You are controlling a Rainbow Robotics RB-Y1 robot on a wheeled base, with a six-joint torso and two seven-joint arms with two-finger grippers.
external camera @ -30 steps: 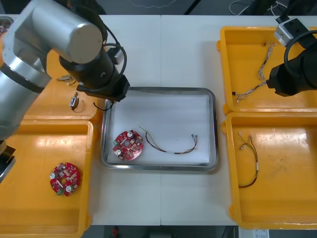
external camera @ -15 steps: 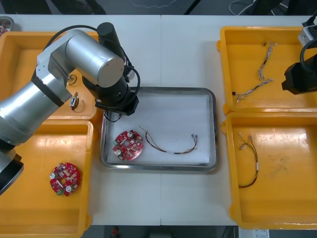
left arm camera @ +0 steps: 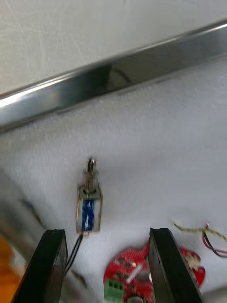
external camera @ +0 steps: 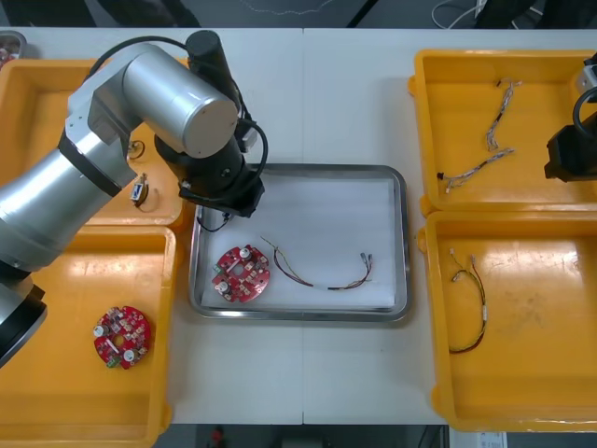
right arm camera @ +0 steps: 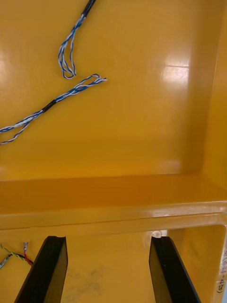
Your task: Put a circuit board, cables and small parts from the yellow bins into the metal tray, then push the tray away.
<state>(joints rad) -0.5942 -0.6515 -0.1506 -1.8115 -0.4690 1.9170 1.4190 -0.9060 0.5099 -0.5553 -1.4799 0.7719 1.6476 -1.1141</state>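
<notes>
Left tool released, over tray. Small metal part lies flat between its fingers, nearer one. Right tool released above bin.

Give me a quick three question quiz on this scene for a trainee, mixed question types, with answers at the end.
1. True or false: the metal tray holds two circuit boards.
2. Fill in: the right jaws, over the right-side yellow bins, stand ____.
3. Where does the small metal part ahead of the left jaws lie? A, in a yellow bin; B, on the tray's white lining; C, on the bare table.
Key: 1 false, one circuit board; 2 open; 3 B.
</notes>
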